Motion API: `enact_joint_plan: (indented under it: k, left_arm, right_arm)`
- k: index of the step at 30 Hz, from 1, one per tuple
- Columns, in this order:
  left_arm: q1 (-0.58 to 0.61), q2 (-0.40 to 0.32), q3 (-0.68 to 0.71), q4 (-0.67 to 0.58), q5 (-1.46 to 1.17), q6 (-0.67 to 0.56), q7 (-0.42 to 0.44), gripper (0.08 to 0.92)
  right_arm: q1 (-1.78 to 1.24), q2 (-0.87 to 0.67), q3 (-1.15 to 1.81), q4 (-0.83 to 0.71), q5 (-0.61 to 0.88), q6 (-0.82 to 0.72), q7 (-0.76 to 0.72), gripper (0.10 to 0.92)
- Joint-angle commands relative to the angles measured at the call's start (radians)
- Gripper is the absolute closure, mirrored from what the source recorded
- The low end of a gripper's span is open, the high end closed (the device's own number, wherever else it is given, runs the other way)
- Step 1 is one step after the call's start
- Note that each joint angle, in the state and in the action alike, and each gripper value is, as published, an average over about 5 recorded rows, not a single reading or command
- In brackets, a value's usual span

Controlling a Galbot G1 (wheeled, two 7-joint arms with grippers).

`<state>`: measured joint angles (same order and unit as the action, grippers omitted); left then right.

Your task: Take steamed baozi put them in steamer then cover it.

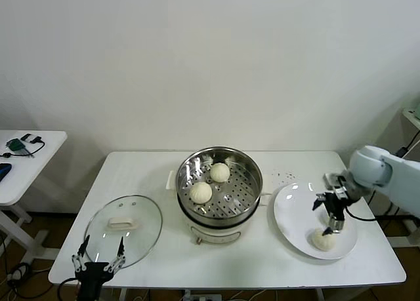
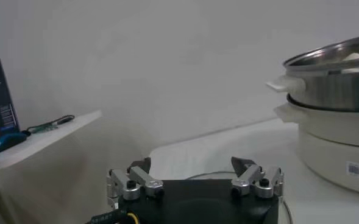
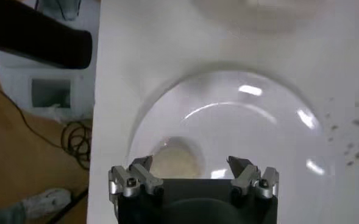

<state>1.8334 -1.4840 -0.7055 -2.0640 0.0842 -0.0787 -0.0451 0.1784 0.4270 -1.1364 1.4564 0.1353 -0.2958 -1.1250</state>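
Note:
The steel steamer stands mid-table on its white pot base and holds two baozi. A third baozi lies on the white plate at the right; a fourth does not show. My right gripper hangs open just above that bun, its jaws apart and touching nothing. In the right wrist view the bun lies under the open gripper, nearer one finger. The glass cover lies flat at the left front. My left gripper is open and empty at the cover's near edge.
A white side table with cables and devices stands at the far left and also shows in the left wrist view. Dark specks dot the table behind the plate. The steamer rises to the right of the left gripper.

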Motion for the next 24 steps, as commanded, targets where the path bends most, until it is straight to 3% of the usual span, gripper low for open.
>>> enact_joint_plan:
  k: [1,21,24]
  left_arm:
    - [0.003,-0.004,0.002,0.005,0.008,-0.002,0.0,0.177]
    - [0.007,-0.006,-0.002,0.019,0.01,-0.006,-0.001,0.177]
    - [0.006,-0.006,-0.001,0.022,0.011,-0.006,-0.002,0.177]
  right_arm:
    - [-0.176,-0.027,0.111,-0.027,-0.108,0.009,0.003,0.203]
    - [-0.168,0.111,0.102,-0.127,-0.117,0.006,0.02,0.205]
    - [-0.165,0.114,0.098,-0.129,-0.117,0.009,0.015,0.237]
